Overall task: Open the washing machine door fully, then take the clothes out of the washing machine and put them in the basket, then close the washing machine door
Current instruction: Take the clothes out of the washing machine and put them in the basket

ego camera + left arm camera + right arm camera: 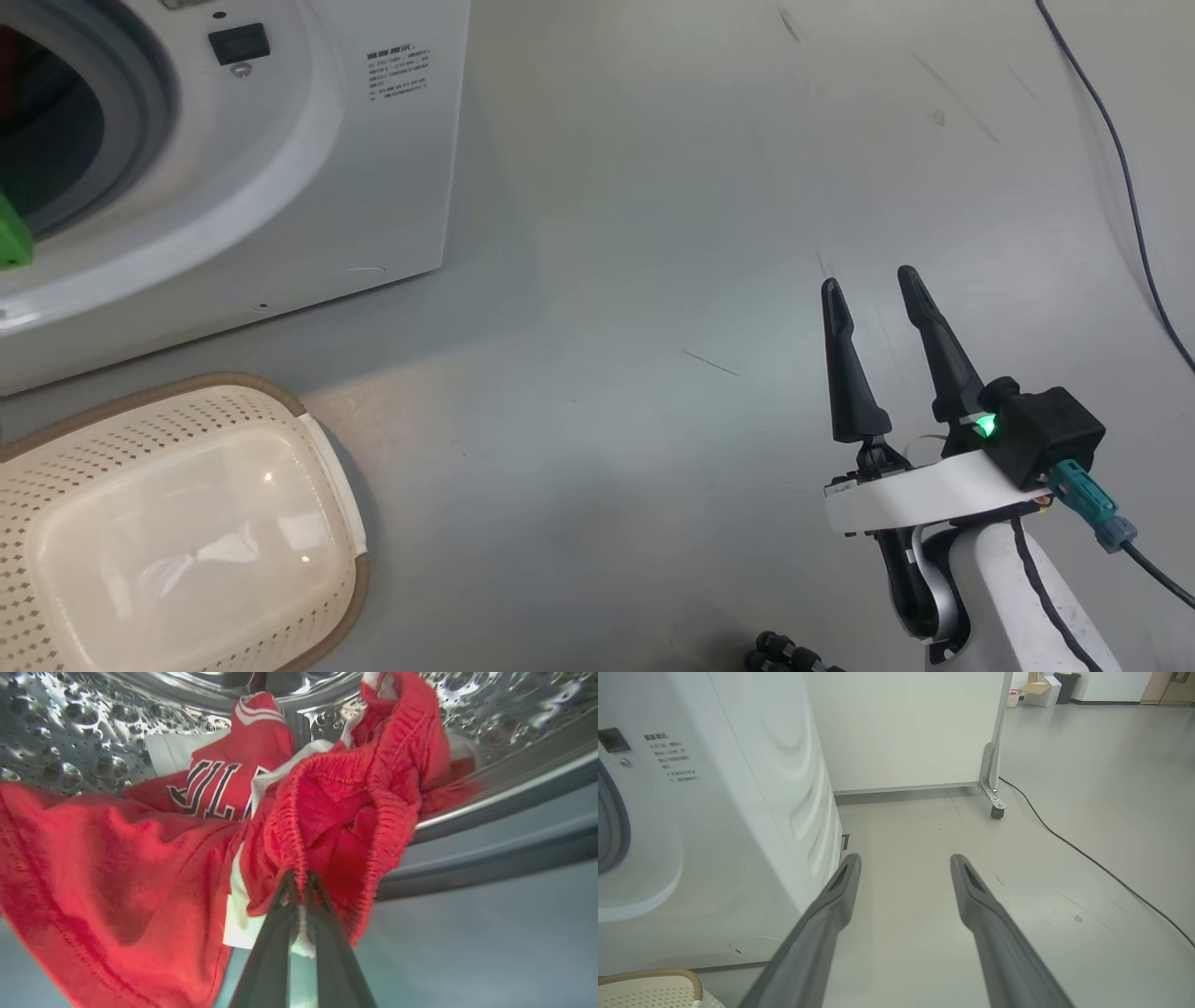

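floor (653,233) right of washing machine (373,168) — open | basket (140,439) — close before its front

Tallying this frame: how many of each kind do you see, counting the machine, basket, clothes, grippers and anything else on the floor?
washing machine: 1
basket: 1
clothes: 1 red bundle, piece count unclear
grippers: 2, left gripper shut on the clothes, right gripper open
floor cable: 1
Total: 6
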Motion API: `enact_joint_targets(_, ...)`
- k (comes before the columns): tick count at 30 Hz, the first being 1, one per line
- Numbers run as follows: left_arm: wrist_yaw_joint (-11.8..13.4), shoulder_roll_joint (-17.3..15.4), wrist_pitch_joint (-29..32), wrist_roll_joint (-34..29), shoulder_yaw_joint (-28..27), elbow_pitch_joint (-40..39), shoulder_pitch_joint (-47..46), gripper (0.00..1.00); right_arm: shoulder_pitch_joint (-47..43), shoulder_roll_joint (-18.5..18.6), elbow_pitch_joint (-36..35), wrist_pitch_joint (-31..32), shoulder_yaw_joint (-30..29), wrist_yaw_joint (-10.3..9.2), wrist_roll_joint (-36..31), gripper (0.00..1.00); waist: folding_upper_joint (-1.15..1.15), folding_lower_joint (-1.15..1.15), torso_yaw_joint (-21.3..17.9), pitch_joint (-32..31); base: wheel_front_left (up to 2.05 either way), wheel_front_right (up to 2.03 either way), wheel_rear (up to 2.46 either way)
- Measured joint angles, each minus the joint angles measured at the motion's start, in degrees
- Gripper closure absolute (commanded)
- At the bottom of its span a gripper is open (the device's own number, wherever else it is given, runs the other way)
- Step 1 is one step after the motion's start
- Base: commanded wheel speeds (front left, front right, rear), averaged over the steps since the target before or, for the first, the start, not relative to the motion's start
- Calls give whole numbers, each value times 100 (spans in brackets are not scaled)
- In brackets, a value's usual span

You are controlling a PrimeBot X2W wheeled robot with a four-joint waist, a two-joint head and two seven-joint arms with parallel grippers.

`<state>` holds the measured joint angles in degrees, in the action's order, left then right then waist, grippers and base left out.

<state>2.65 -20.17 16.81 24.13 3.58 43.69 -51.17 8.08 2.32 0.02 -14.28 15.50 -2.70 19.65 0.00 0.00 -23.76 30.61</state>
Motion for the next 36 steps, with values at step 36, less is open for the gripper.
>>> enact_joint_targets(36, -910, 1109, -2821, 92, 784, -187, 1347, 100, -229, 56, 345, -18, -589, 80, -221, 0, 0, 0, 1426, -1454, 0, 0, 0)
